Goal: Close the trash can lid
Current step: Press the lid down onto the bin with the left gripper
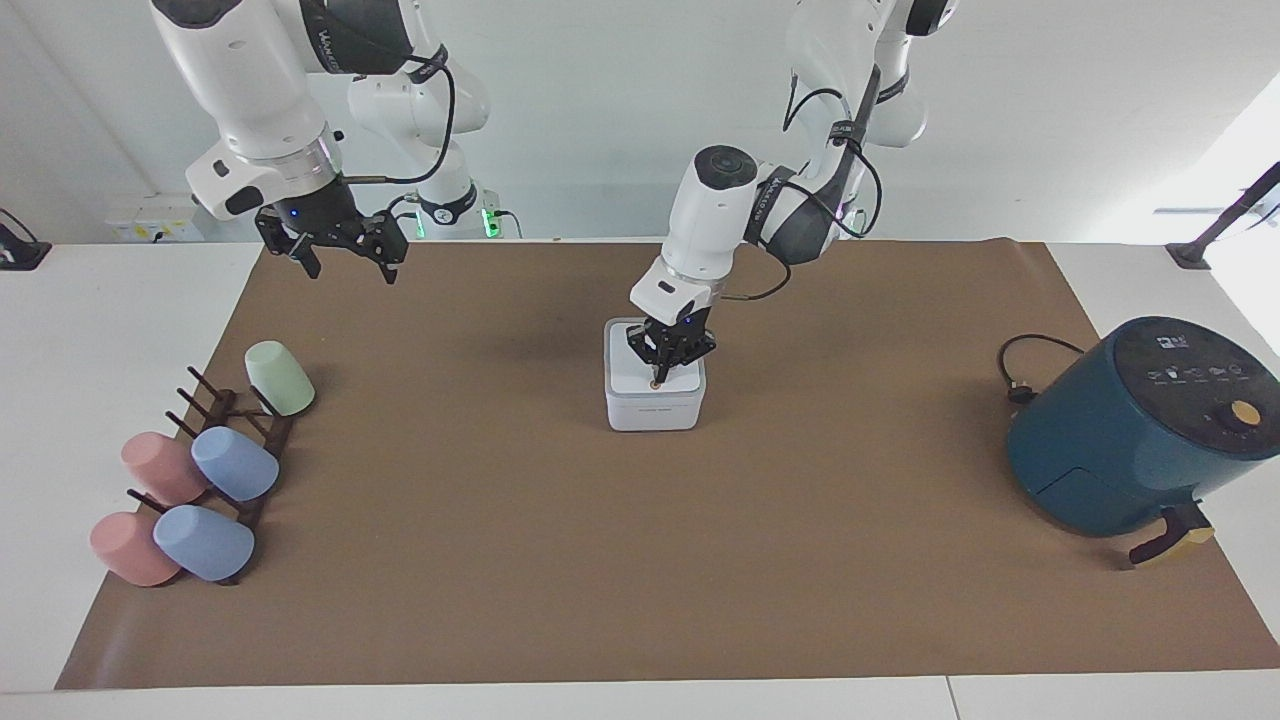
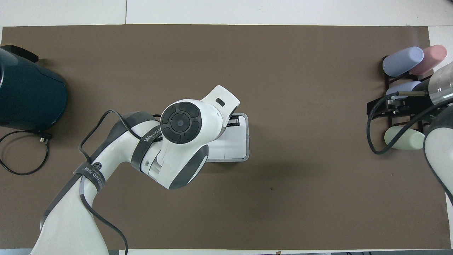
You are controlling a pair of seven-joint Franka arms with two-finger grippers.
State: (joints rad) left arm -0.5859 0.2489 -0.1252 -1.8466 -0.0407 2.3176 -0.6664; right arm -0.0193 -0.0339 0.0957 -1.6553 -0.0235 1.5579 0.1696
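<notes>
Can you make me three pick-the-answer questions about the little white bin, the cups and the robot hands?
1. Where is the left gripper?
A. on the lid of the trash can
B. over the cups
C. on the air fryer

2. How many blue cups are on the cup rack?
A. one
B. two
C. four

3. How is the lid?
A. standing straight up
B. lying flat on the trash can
C. lying on the mat

Answers: 1 A, its tips meet the lid's button. 2 B, two blue. 3 B, no gap shows.
</notes>
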